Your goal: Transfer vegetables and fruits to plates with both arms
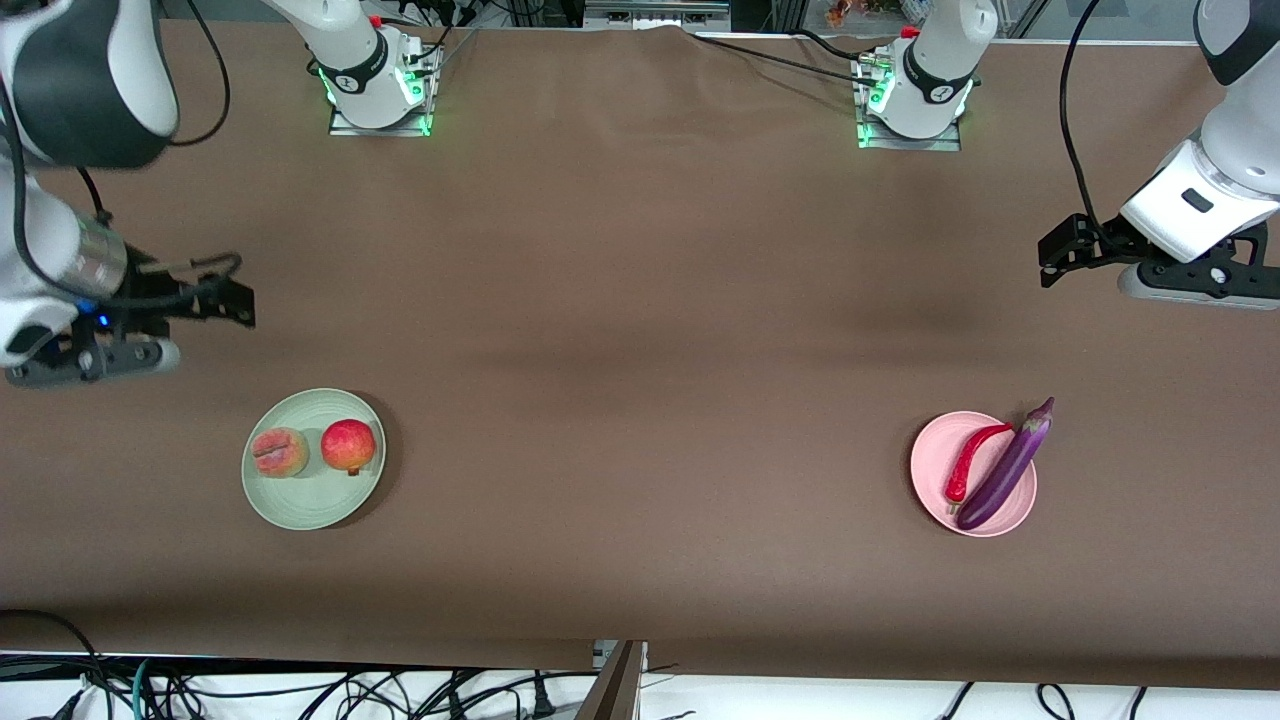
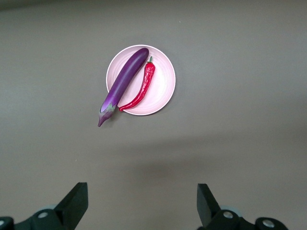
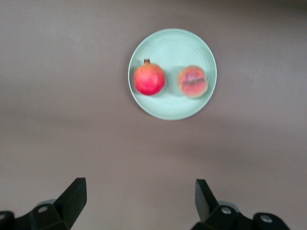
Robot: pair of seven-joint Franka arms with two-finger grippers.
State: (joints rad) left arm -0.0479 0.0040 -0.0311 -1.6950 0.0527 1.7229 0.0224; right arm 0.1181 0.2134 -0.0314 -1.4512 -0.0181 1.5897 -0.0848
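Note:
The peach (image 1: 280, 452) and the pomegranate-like fruit (image 1: 348, 446) lie side by side on the mint green plate (image 1: 310, 510) toward the right arm's end. The red chili (image 1: 968, 462) and the purple eggplant (image 1: 1005, 468) lie on the pink plate (image 1: 932, 452) toward the left arm's end; the eggplant's stem tip overhangs the rim. My right gripper (image 1: 95, 360) is open and empty, up over bare table beside the green plate (image 3: 172, 48). My left gripper (image 1: 1195, 282) is open and empty, up over bare table beside the pink plate (image 2: 163, 86).
The brown table cover (image 1: 640, 400) stretches between the two plates. The two arm bases (image 1: 375, 85) (image 1: 915, 95) stand along the edge farthest from the front camera. Cables (image 1: 300, 690) lie below the table's near edge.

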